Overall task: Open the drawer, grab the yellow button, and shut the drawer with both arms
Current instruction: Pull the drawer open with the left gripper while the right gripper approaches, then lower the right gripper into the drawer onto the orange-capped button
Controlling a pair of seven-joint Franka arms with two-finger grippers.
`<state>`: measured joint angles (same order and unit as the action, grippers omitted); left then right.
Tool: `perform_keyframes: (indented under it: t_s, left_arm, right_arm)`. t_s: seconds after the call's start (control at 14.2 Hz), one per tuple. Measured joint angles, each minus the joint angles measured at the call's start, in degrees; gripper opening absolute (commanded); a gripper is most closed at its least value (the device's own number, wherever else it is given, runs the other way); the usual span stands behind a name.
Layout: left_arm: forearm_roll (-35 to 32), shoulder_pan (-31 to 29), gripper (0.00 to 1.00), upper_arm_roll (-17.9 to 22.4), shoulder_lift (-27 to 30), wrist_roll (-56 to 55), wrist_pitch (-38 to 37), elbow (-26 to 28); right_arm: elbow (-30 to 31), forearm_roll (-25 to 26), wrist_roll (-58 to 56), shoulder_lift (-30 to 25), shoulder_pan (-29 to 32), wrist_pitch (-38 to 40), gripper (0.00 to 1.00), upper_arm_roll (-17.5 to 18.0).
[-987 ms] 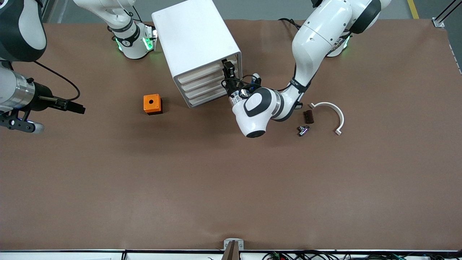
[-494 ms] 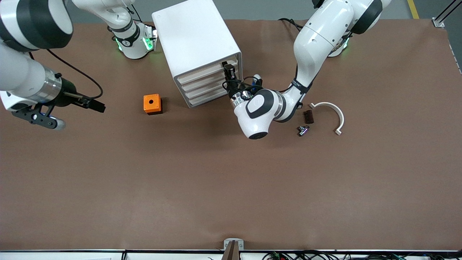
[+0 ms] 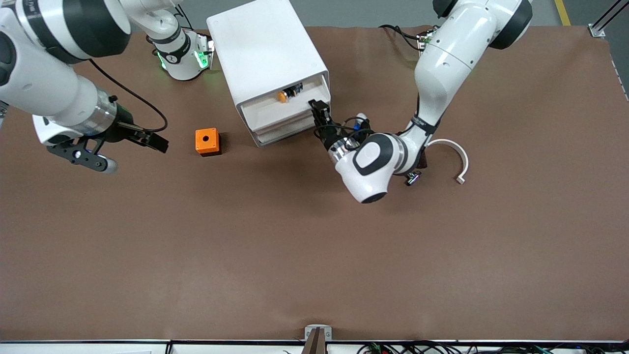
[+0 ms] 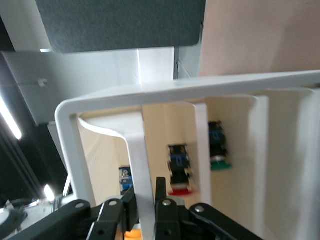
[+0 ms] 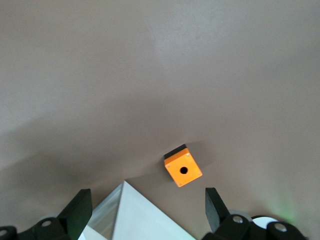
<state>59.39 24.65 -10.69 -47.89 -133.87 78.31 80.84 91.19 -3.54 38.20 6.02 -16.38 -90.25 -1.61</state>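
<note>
The white drawer cabinet (image 3: 265, 54) stands toward the robots' side of the table. Its top drawer (image 3: 265, 107) is pulled partly out. The button (image 3: 282, 96), with an orange-yellow cap, lies inside it. My left gripper (image 3: 319, 110) is shut on the drawer's front handle (image 4: 137, 160); it shows in the left wrist view (image 4: 146, 194). That view also shows a red-capped part (image 4: 178, 170) and a green-capped part (image 4: 218, 150) in the lower drawers. My right gripper (image 3: 158, 143) is open and empty over the table beside the orange cube (image 3: 207, 141); it shows in the right wrist view (image 5: 147, 207).
The orange cube with a round hole also shows in the right wrist view (image 5: 183, 171), past a corner of the cabinet (image 5: 135, 217). A white curved piece (image 3: 454, 153) and a small metal part (image 3: 412, 178) lie by the left arm's wrist.
My left gripper has pulled the top drawer out, and the button now shows inside. My right arm has swung toward the orange cube and the cabinet.
</note>
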Motion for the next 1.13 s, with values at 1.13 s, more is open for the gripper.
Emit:
perform_keyframes:
  t_s: [1.13]
  left_arm:
    - [0.8, -9.2, 0.19, 0.3, 0.0, 0.9, 3.4, -2.5]
  right_arm:
    - [0.2, -0.1, 28.6, 2.6, -19.4, -9.9, 1.00, 0.1]
